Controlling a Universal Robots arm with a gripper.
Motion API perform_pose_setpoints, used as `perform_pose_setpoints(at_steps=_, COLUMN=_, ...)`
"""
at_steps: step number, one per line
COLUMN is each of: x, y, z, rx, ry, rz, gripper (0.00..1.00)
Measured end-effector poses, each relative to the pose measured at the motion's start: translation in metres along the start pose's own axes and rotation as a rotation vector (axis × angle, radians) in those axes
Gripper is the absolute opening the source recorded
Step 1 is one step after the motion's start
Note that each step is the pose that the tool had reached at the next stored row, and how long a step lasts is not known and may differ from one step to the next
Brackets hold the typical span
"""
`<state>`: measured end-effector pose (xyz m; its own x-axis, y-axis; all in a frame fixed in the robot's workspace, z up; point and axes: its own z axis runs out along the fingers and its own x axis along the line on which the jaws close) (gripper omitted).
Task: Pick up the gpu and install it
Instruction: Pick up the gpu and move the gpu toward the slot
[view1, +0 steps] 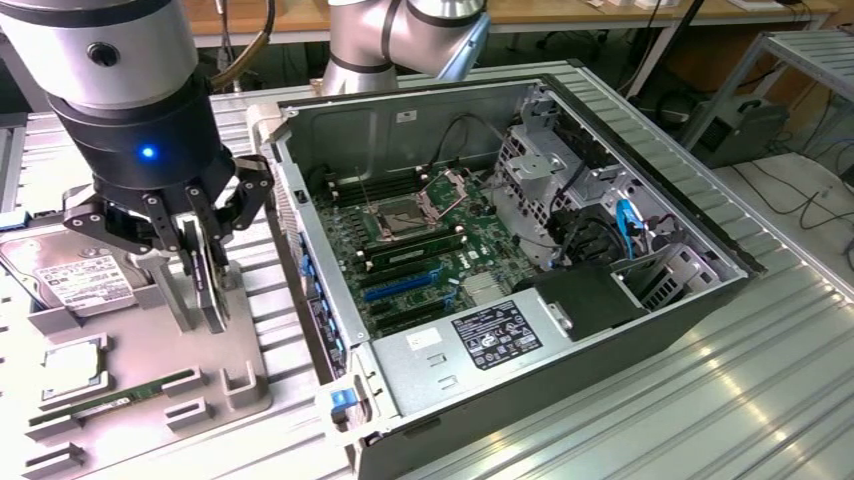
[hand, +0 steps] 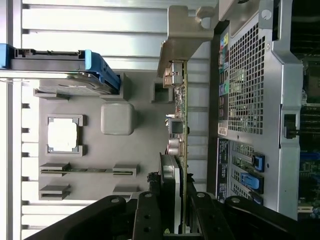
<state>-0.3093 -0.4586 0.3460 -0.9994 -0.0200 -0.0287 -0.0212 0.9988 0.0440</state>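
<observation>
My gripper (view1: 200, 258) is clenched on the thin black rectangular gpu card (view1: 214, 290), holding it upright on edge. Its silvery metal bracket (hand: 186, 37) is at the end away from my gripper. The card hangs over the grey moulded holder tray (view1: 147, 350), just beside the open metal computer case (view1: 561, 330). I cannot tell whether it touches the tray. A silver hard drive with a white label (view1: 64, 280) lies to the exterior view's left, and everything stands on the ribbed metal surface (view1: 721, 400).
</observation>
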Motion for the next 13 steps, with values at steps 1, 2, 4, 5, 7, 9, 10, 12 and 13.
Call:
perform_pose_setpoints(at_steps=1, x=0.000, y=0.0000, z=-0.0006, rx=-0.0001, ry=-0.0001, rz=0.000, gripper=0.28)
perform_pose_setpoints(at_steps=2, x=0.000, y=0.0001, z=-0.0011, rx=-0.0001, ry=-0.0001, rz=0.000, gripper=0.28)
perform_pose_setpoints(at_steps=4, x=0.000, y=0.0003, z=-0.0041, rx=0.0001, ry=0.0001, rz=0.000, gripper=0.28)
perform_pose_setpoints(at_steps=5, x=0.000, y=0.0006, z=-0.0056, rx=0.0001, ry=0.0001, rz=0.000, gripper=0.28)
perform_pose_setpoints(at_steps=7, x=0.000, y=0.0008, z=-0.0078, rx=0.0000, ry=0.0000, rz=0.000, gripper=0.28)
perform_pose_setpoints(at_steps=9, x=0.000, y=0.0010, z=-0.0097, rx=0.0001, ry=0.0001, rz=0.000, gripper=0.28)
perform_pose_setpoints(at_steps=10, x=-0.001, y=0.0010, z=-0.0105, rx=0.0000, ry=0.0000, rz=0.000, gripper=0.28)
perform_pose_setpoints(at_steps=12, x=-0.001, y=0.0012, z=-0.0135, rx=0.0001, ry=0.0000, rz=0.000, gripper=0.28)
perform_pose_setpoints(at_steps=13, x=-0.001, y=0.0013, z=-0.0148, rx=0.0002, ry=0.0001, rz=0.000, gripper=0.28)
